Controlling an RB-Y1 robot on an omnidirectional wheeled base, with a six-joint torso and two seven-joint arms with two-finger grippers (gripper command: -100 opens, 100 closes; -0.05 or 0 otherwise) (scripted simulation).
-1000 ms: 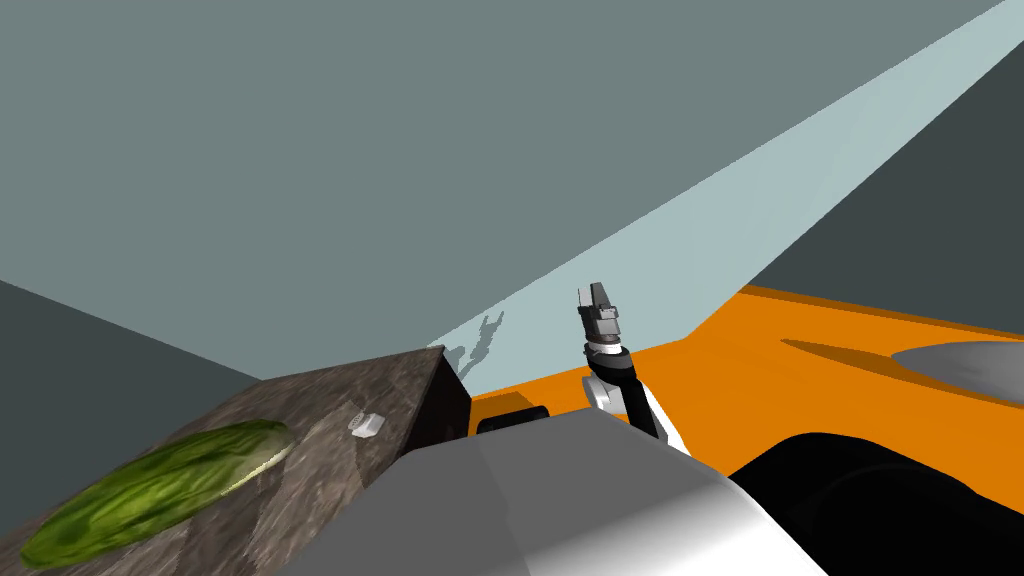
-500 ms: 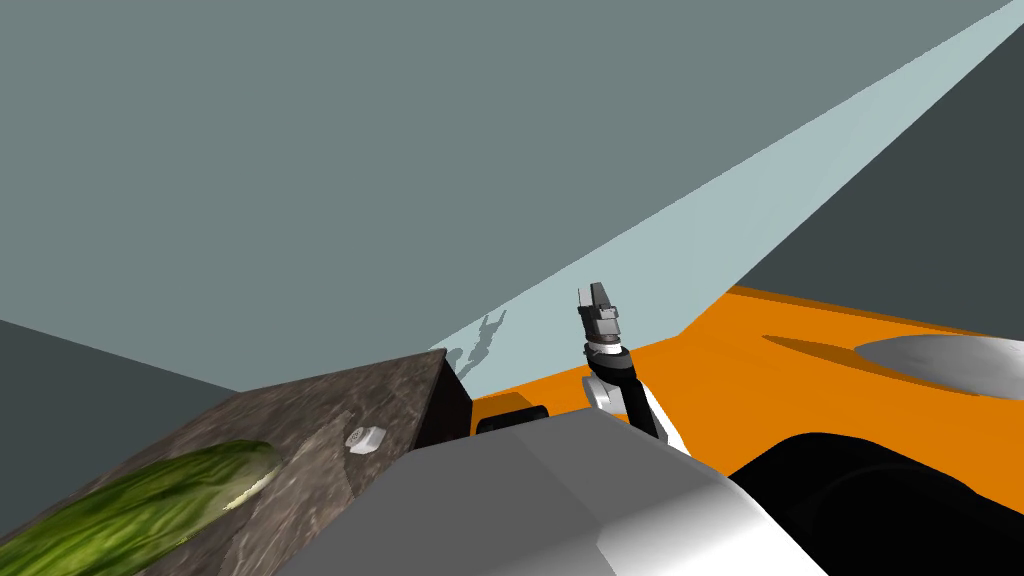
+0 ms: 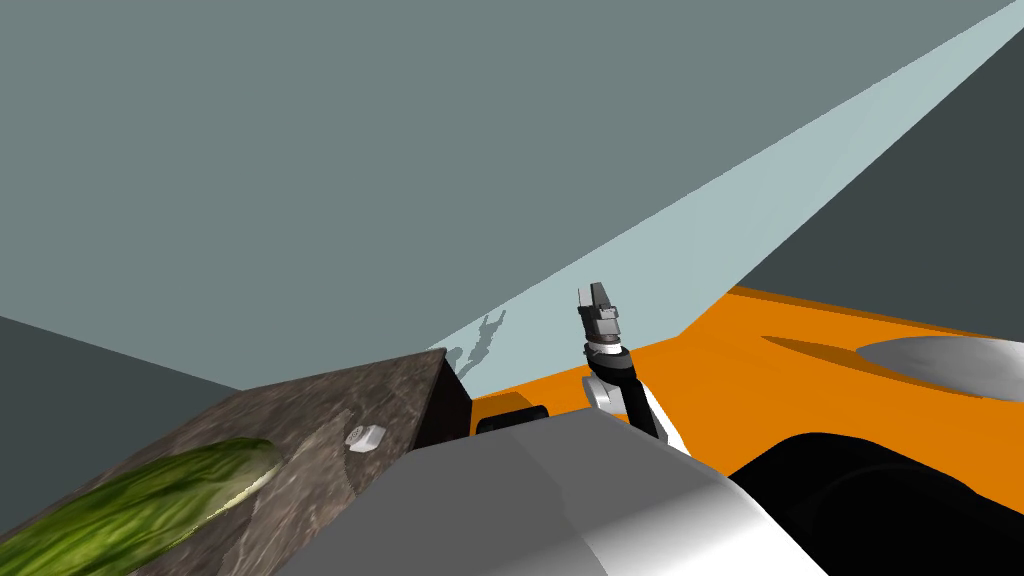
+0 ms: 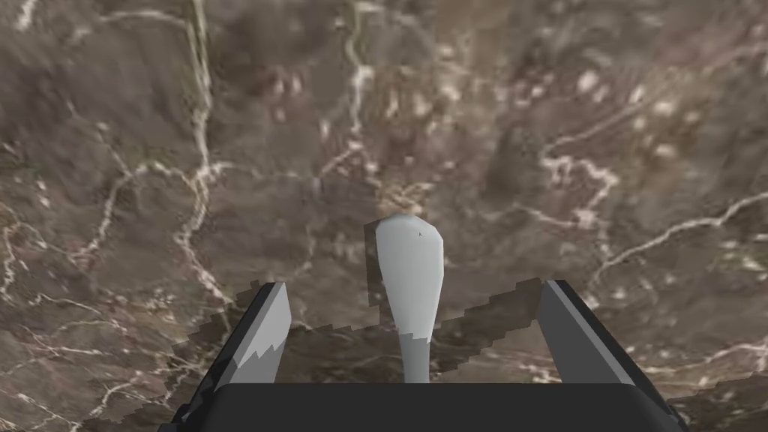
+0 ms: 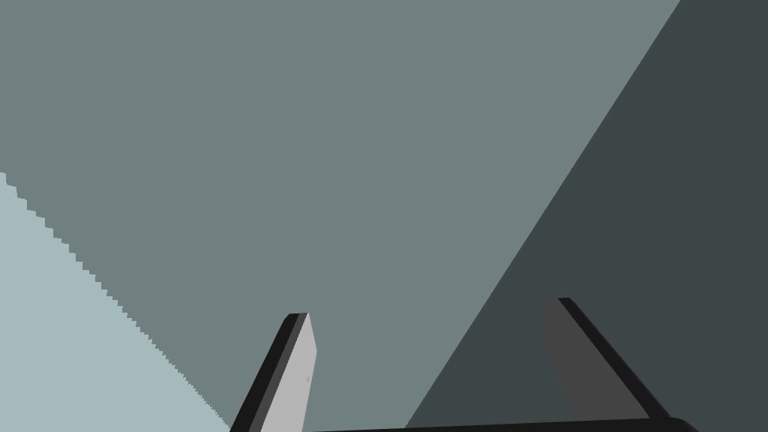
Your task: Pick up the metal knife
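**Wide-open left gripper (image 4: 412,289) straddles pale grey, round-ended knife (image 4: 409,262)**

Head view: the right gripper (image 3: 597,298) is raised before the wall. A brown marbled stone counter (image 3: 300,420) carries a long green leafy vegetable (image 3: 140,510).

Left wrist view: the knife lies on the counter between the spread fingers, clear of both.

Right wrist view: its fingers stand wide apart.

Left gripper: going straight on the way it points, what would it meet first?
Likely the light grey knife, which lies centred in the open left gripper on the brown veined stone counter; depth is unclear.

grey-green walls (image 3: 300,150), marbled brown counter (image 3: 330,400), orange surface (image 3: 720,400)
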